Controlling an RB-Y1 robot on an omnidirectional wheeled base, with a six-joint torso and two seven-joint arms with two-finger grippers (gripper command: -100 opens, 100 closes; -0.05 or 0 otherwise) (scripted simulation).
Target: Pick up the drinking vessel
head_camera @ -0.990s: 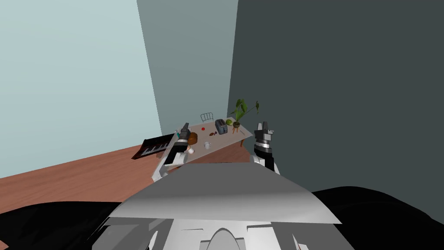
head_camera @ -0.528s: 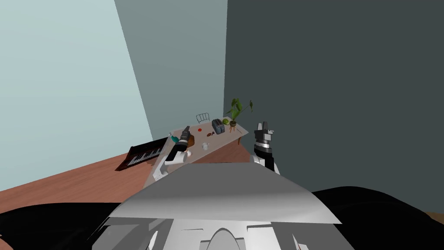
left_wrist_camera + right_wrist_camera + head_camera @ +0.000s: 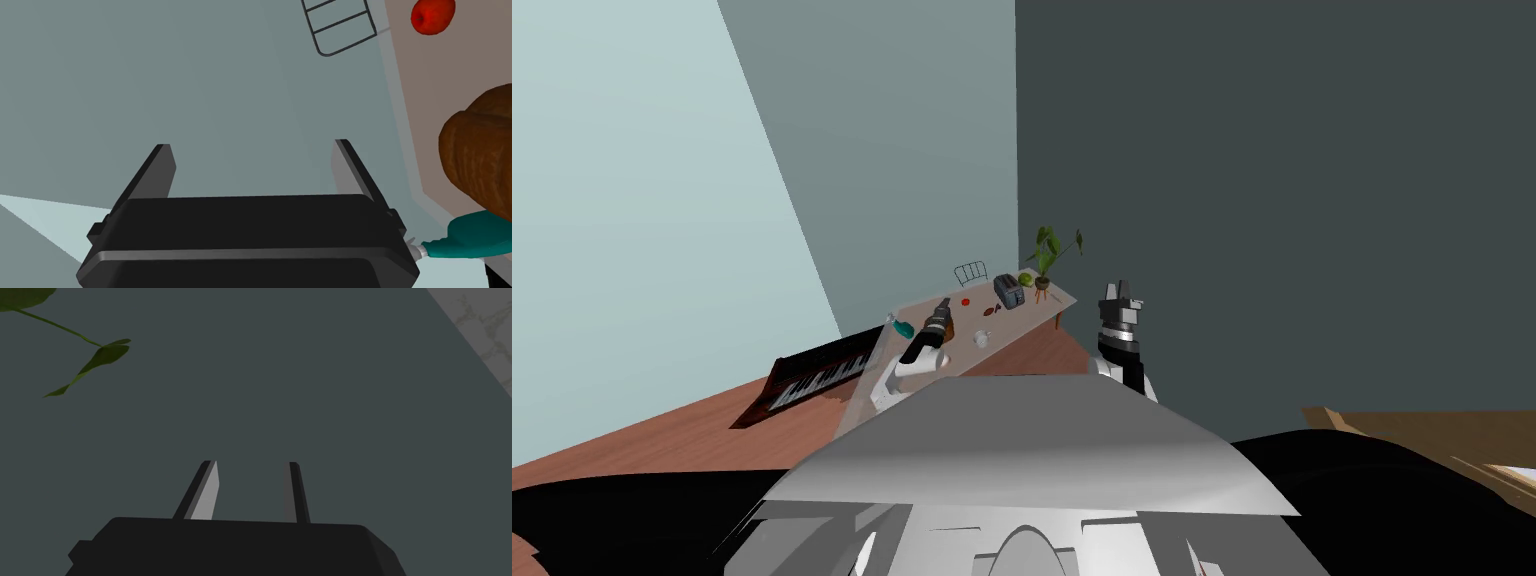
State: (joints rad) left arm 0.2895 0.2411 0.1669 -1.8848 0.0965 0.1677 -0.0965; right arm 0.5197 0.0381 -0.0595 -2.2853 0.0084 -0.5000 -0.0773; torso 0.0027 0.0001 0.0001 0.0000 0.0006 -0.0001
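Entry: cup pickup, approach stage; no grasp made.

- Keyboard [image 3: 812, 378]: on the floor, left of the table [image 3: 1017, 318]. Not part of the task.
- Teal item [image 3: 470, 242]: at the table's left end, just beside the left gripper's body.
- Left gripper [image 3: 252, 147]: fingers wide apart and empty. It hangs over the table's left end and points past the edge at the wall, not at the cup.
- Loaf [image 3: 475, 160]: brown, on the table beside the left gripper.
- Cup [image 3: 982, 340]: small, white, on the table near its front edge, to the right of the left gripper and apart from it. Untouched.
- Apple [image 3: 432, 15]: red, farther back on the table.
- Toaster [image 3: 1008, 290] and plant [image 3: 1052, 255]: at the far right end.
- Right gripper [image 3: 250, 463]: off the table's right side, fingers set narrow with nothing between them, facing a dark wall.

Done: the robot is at the table with an arm over it. Left: turn the left gripper to the cup, close on it, lift.
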